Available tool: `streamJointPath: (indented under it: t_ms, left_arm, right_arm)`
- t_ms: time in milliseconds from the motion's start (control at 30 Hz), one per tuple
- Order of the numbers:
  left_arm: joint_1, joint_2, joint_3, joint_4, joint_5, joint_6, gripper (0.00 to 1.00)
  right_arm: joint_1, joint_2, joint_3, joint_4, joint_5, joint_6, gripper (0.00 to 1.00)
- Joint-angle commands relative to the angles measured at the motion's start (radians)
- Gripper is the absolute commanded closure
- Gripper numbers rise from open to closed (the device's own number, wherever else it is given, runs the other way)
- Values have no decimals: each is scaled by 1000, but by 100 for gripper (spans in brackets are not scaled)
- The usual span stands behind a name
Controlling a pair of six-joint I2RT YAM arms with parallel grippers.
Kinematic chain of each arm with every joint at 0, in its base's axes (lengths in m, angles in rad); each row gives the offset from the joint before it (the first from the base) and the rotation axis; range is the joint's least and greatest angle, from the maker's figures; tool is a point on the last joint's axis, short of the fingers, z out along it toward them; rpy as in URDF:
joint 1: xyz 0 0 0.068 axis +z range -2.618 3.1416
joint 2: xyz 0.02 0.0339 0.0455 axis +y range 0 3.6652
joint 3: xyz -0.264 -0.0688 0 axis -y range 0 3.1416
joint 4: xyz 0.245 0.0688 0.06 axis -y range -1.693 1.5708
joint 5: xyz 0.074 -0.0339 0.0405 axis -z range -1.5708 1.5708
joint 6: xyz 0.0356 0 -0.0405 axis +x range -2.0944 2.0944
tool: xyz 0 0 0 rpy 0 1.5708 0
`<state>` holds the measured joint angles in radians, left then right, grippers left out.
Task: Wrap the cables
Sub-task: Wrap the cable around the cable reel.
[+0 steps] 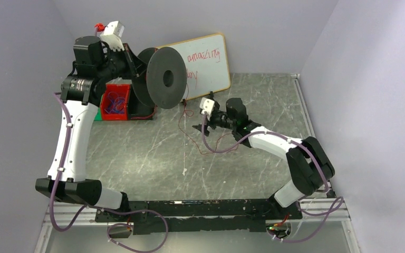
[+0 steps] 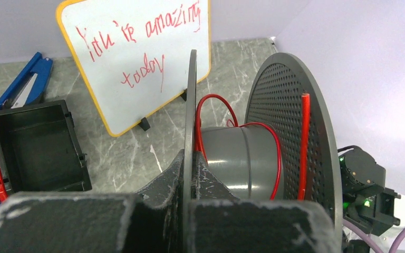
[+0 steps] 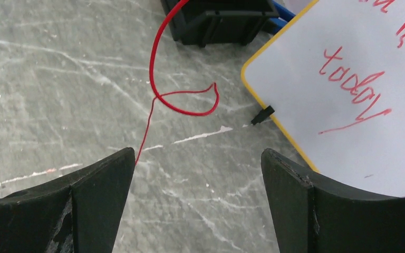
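Tabletop [image 1: 153, 153]; left gripper [image 2: 192, 169] seemingly astride spool [image 2: 237, 158]

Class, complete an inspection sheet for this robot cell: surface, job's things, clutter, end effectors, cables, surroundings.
Surface: grey marbled table, no spills seen.
Job's things: red wire looped loosely on the table; some turns lie around the hub of the black spool.
Clutter: whiteboard, red bin, black box, blue tool.
End effectors: left end effector shut on the spool's flange; right end effector open above the table, holding nothing.
Cables: purple hoses run along both arms.
Surroundings: plain pale walls.
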<state>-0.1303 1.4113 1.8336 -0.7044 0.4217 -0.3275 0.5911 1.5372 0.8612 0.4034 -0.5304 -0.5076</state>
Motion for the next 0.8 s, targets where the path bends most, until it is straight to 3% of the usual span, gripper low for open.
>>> streamJointPath:
  t_ms: [0, 133, 333, 500, 767]
  left_arm:
    - [23, -10, 26, 109, 48, -74, 98]
    - [24, -20, 14, 108, 16, -61, 98]
    - [26, -36, 16, 112, 52, -81, 98]
    - [29, -47, 22, 109, 56, -82, 97]
    - [35, -56, 30, 113, 71, -96, 97]
  right_arm:
    - [25, 41, 79, -69, -38, 4, 8]
    - [47, 75, 66, -175, 17, -166, 8]
    - [117, 161, 44, -139, 102, -261, 8]
    - [174, 271, 144, -169, 255, -186, 10]
    - [187, 348, 176, -126, 358, -108, 19]
